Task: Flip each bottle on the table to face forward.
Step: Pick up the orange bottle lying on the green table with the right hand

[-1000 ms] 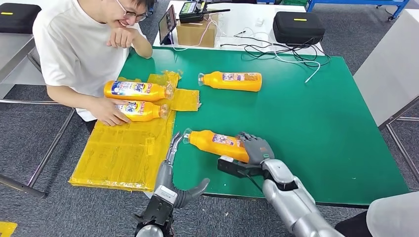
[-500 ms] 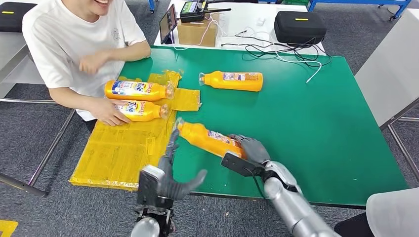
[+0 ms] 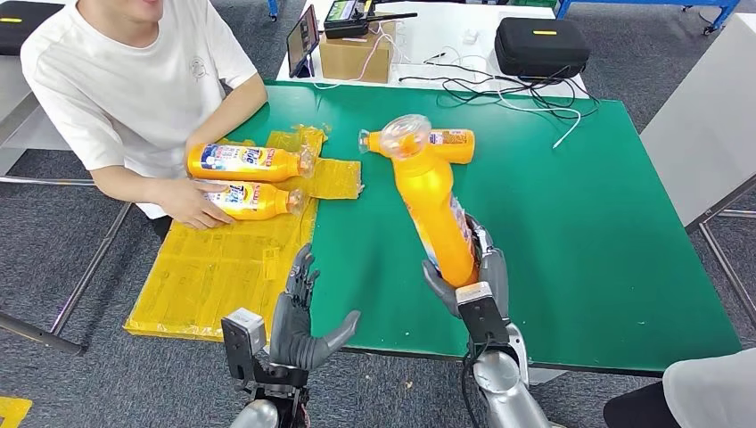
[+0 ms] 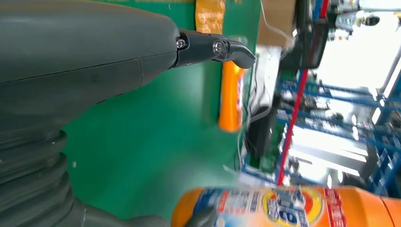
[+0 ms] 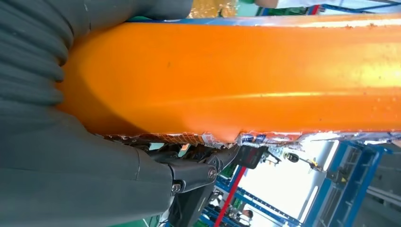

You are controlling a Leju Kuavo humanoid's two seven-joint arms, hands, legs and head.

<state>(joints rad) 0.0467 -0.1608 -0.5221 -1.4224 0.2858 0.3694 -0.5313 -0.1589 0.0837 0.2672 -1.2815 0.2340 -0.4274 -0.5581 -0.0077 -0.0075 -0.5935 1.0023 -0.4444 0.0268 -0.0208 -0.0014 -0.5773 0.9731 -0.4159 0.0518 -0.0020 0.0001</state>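
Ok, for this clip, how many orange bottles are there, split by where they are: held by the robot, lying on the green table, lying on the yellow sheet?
Held in the right hand: 1, the lifted bottle
Lying on the green table: 1, the far bottle
Lying on the yellow sheet: 2, the upper bottle and the lower bottle
Total: 4 bottles

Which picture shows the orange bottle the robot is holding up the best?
The head view: the whole held bottle shows, cap up, base in the right hand. The right wrist view shows a close stretch of its orange side; the left wrist view shows part of its label.
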